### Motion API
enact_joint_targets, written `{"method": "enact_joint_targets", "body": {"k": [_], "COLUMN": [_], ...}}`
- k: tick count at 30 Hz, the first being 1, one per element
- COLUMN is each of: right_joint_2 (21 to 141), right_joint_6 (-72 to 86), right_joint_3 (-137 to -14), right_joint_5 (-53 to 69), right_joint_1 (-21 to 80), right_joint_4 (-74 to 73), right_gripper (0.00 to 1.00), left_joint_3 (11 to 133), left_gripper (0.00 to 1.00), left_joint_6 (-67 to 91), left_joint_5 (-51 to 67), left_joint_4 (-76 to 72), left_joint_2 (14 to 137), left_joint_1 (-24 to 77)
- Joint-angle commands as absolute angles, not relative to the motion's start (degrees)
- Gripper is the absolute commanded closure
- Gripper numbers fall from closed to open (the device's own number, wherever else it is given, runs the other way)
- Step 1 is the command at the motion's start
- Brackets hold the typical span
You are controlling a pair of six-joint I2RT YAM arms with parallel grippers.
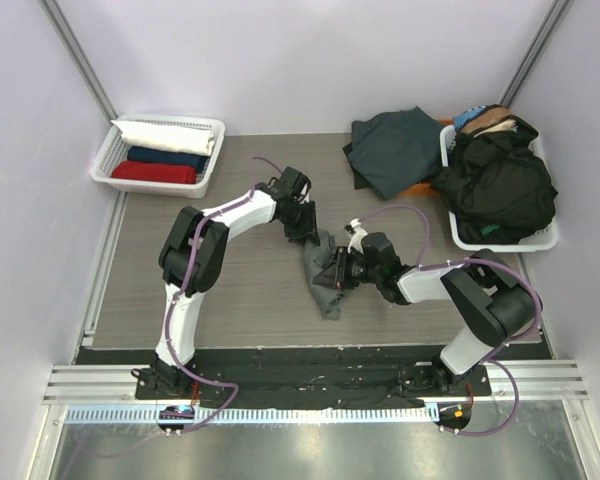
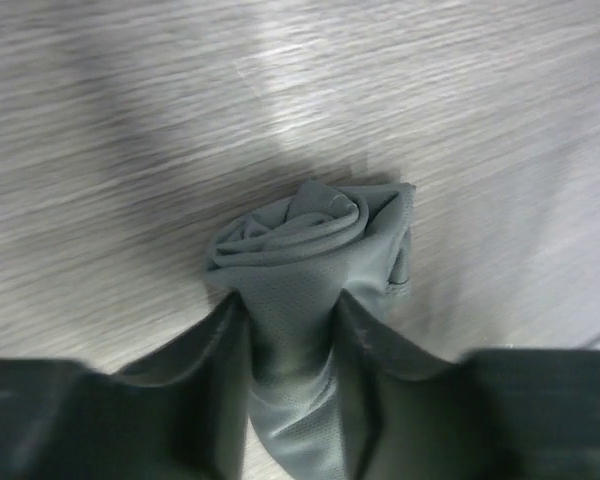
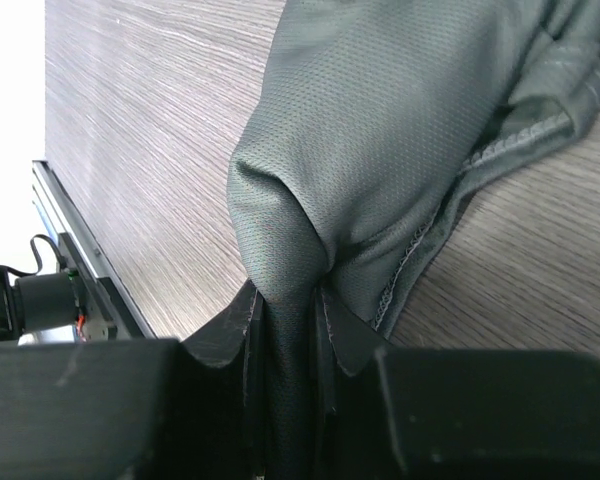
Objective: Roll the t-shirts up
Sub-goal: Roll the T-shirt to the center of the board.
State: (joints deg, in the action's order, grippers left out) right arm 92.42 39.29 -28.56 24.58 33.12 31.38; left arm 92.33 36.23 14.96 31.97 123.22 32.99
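Observation:
A sage-grey t-shirt [image 1: 325, 280] lies bunched in a long strip on the table's middle. My left gripper [image 1: 302, 228] is shut on its far end. In the left wrist view that end shows as a spiral roll [image 2: 300, 235], with cloth pinched between the fingers [image 2: 220, 350]. My right gripper [image 1: 342, 266] is shut on a fold at the shirt's right side. In the right wrist view the cloth [image 3: 380, 130] runs down between the closed fingers [image 3: 225, 335], and a stitched hem shows on the right.
A white basket [image 1: 108, 160] at the back left holds white, navy and red rolled shirts. A dark teal shirt [image 1: 395, 150] lies at the back centre. A white basket [image 1: 545, 238] at the back right is heaped with black clothing [image 1: 500, 185].

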Motion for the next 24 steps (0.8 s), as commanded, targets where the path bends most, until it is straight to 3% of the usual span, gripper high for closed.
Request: {"method": "enact_joint_targets", "body": {"k": [1, 2, 3, 7, 8, 9, 14, 24], "right_joint_2": [93.3, 93.2, 93.0, 90.8, 90.3, 89.8, 88.3, 80.2], "right_joint_6": [34.5, 33.8, 32.8, 29.1, 28.9, 28.7, 29.1, 28.6], "right_joint_3": [-30.3, -30.7, -31.2, -34.6, -35.2, -36.5, -38.7, -36.5], "right_joint_5": [23.4, 23.0, 22.3, 18.6, 18.0, 17.6, 19.8, 18.8], "right_joint_1": [32.6, 32.4, 32.3, 31.6, 31.4, 31.0, 31.0, 32.6], "right_joint_4": [21.1, 19.9, 17.8, 8.5, 5.6, 4.4, 1.1, -4.4], "right_gripper": [0.98, 0.99, 0.98, 0.93, 0.88, 0.76, 0.66, 0.47], "left_joint_3": [89.7, 89.0, 87.4, 79.6, 77.5, 75.3, 62.7, 51.5], "left_gripper": [0.71, 0.99, 1.0, 1.0, 1.0, 1.0, 1.0, 1.0], "left_joint_6": [42.3, 43.1, 43.9, 47.9, 48.9, 49.9, 57.8, 66.3], "left_joint_5": [20.4, 20.0, 17.3, 9.9, 7.8, 6.1, -3.1, -15.0], "left_joint_4": [25.9, 25.0, 24.1, 19.0, 17.9, 15.3, 8.2, 2.5], "left_joint_2": [123.8, 123.3, 122.7, 117.1, 113.6, 111.9, 104.2, 96.3], "left_joint_1": [33.2, 33.2, 33.2, 32.9, 32.8, 32.7, 32.8, 33.9]}}
